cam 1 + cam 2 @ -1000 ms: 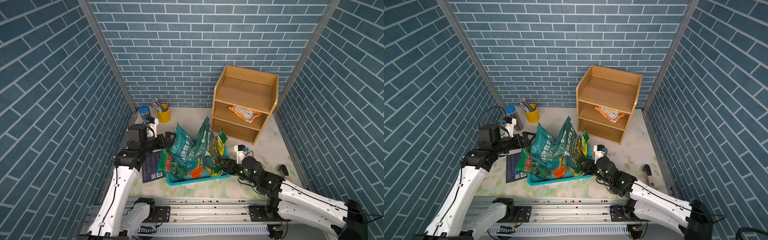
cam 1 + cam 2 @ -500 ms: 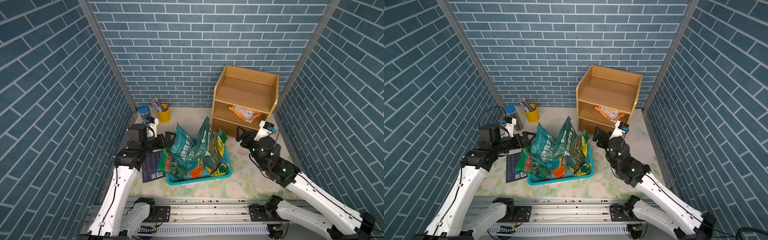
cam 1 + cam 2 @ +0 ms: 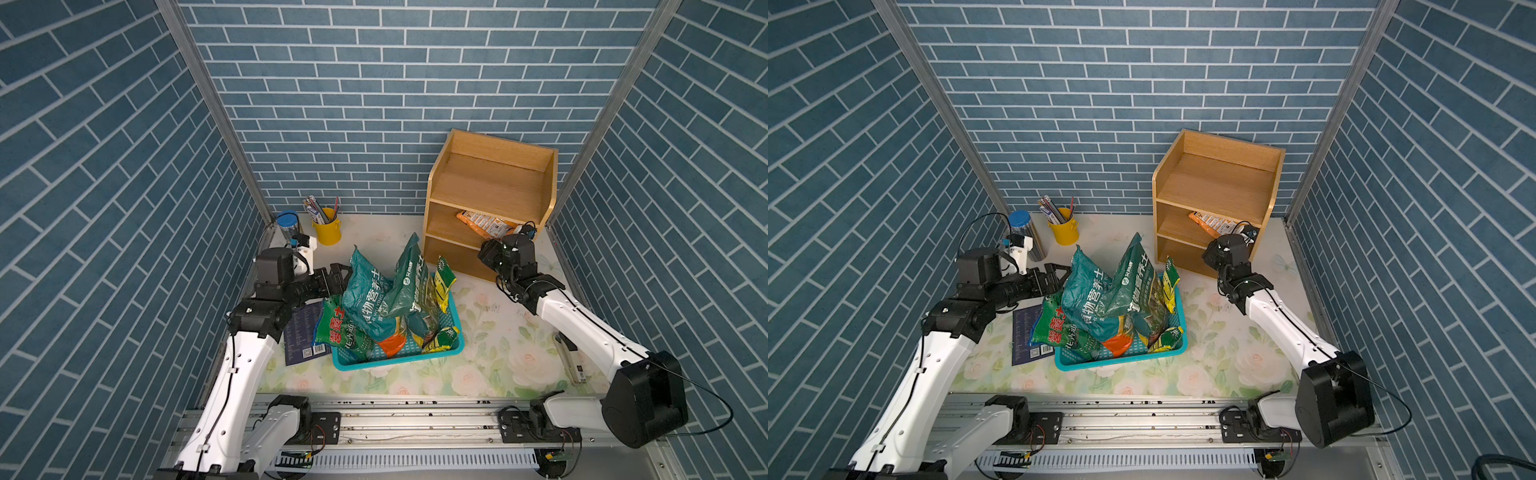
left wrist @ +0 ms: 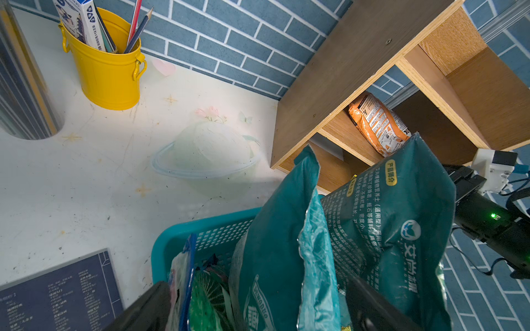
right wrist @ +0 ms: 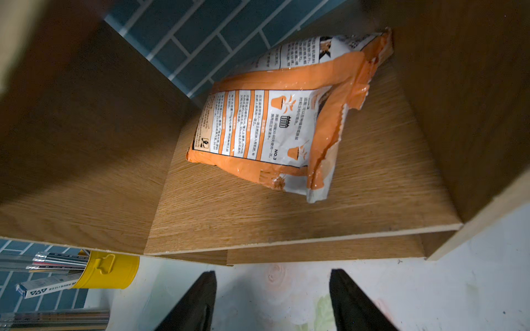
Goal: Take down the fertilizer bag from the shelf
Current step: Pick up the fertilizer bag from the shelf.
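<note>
Orange-and-white plastic fertilizer bag (image 5: 275, 114) on middle tier of light-brown wooden shelf (image 3: 490, 187); right end effector (image 5: 272, 272) just swung here from turquoise plastic basket (image 3: 395, 361), fingers apart, empty; grasp comes next.

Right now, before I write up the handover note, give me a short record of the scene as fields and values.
target: orange fertilizer bag, lying flat on the middle tier of the shelf
right gripper: open and empty, in front of the shelf, pointed at the bag, not touching it
left gripper: at the teal bags standing in the turquoise basket; grip unclear
task status: bag not yet taken down
</note>
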`<state>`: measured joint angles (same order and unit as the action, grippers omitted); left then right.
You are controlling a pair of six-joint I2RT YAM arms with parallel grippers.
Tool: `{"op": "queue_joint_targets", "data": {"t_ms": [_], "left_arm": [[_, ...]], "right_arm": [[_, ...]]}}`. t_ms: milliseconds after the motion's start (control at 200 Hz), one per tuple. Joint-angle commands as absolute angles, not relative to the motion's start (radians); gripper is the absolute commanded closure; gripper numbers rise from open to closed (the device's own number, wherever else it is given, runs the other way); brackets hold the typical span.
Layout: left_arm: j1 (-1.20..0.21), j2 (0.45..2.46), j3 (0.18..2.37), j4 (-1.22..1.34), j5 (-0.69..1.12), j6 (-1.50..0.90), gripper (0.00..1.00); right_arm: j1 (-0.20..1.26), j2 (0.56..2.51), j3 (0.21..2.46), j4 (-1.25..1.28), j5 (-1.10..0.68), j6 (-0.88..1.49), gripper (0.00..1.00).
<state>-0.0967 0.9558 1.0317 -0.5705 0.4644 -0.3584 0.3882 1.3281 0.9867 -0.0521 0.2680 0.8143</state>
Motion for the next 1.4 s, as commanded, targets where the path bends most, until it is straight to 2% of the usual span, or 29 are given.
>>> {"op": "queue_joint_targets", "data": {"t_ms": [0,175,295,395,705,805,1140,1285,1390], "left_arm": [[-0.098,0.957,1.017,-0.562,0.463,-0.354,0.0],[-0.098,0.956,1.017,-0.563,0.462,-0.355,0.0],[-0.098,0.956,1.017,-0.563,0.463,-0.354,0.0],[-0.098,0.957,1.017,-0.562,0.462,-0.354,0.0],[-0.098,0.958,1.017,-0.562,0.465,-0.354,0.0],[-0.098,0.957,1.016,-0.562,0.464,-0.354,0.0],[-0.098,0.957,1.016,-0.562,0.466,-0.355,0.0],[-0.098,0.957,1.015,-0.562,0.465,-0.355,0.0],[-0.098,0.957,1.015,-0.563,0.465,-0.354,0.0]], "right_arm": [[0.379,1.342,1.013,-0.026,0.298,0.805,0.33],[0.379,1.345,0.996,0.0,0.396,0.792,0.35],[0.386,1.342,0.907,0.155,0.49,0.765,0.37],[0.391,1.359,0.826,0.324,0.531,0.706,0.35],[0.391,1.396,0.791,0.475,0.611,0.586,0.32],[0.392,1.395,0.806,0.467,0.616,0.583,0.29],[0.39,1.524,0.925,0.356,0.618,0.661,0.3],[0.39,1.597,1.008,0.29,0.635,0.684,0.34],[0.39,1.634,1.06,0.245,0.653,0.687,0.48]]}}
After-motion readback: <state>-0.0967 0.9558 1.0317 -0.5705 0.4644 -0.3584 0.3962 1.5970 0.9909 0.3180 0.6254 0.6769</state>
